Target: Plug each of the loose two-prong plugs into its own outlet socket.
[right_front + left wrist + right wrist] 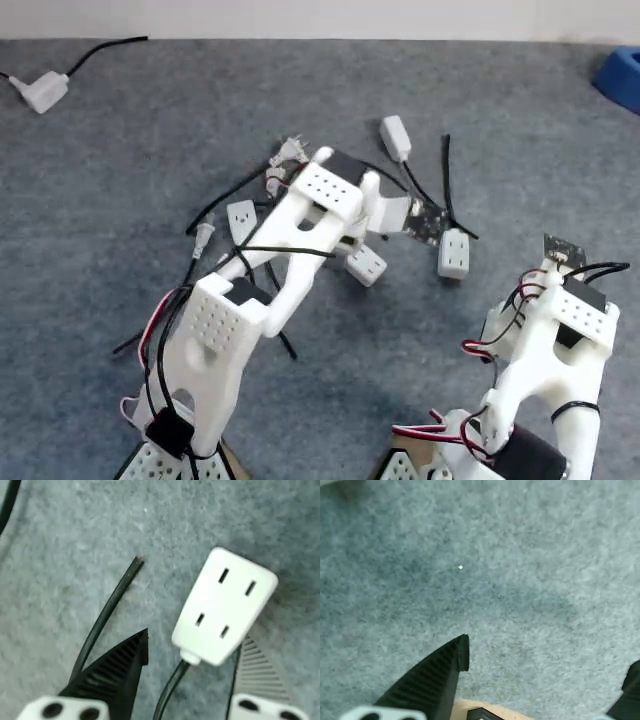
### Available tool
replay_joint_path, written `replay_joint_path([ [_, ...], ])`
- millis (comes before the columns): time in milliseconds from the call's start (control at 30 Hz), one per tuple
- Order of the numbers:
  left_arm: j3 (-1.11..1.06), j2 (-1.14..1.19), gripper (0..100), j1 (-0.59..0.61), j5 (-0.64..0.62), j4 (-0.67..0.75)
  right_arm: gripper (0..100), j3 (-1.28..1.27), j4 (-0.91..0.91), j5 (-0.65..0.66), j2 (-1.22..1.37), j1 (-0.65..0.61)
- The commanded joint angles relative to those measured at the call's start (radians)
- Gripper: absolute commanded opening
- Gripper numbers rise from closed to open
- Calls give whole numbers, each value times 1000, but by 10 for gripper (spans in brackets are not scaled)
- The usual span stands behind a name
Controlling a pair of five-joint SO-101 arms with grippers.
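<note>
Several white outlet sockets lie on the grey carpet: one socket (455, 252) right of centre, another socket (366, 264) under the left arm, a third socket (242, 218) to its left. A two-prong plug (292, 150) and a second plug (205, 235) lie among black cables. My left gripper (415, 220) stands open at the centre. In the left wrist view a two-outlet socket (225, 607) lies just past the black finger (125, 665) and the grey finger (255, 662). My right gripper (545, 670) is open over bare carpet at the front right (560, 255).
A white adapter (396, 137) lies behind the left gripper, and another white socket (40, 90) with its cable sits at the far back left. A blue object (620, 75) is at the back right corner. A loose black cable end (134, 570) lies beside the socket.
</note>
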State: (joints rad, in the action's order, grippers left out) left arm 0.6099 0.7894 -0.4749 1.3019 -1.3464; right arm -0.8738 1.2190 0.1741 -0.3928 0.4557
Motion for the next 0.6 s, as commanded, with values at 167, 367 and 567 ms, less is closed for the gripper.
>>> replay_joint_path([
  [167,8,2,191,-119,-77,8,450,10,-15,11,-28,-8],
  [367,8,-1,34,-140,-207,-144,450,7,-13,12,-28,-5],
  [567,33,-7,5,-130,-505,-270,450,5,-7,12,-28,-8],
])
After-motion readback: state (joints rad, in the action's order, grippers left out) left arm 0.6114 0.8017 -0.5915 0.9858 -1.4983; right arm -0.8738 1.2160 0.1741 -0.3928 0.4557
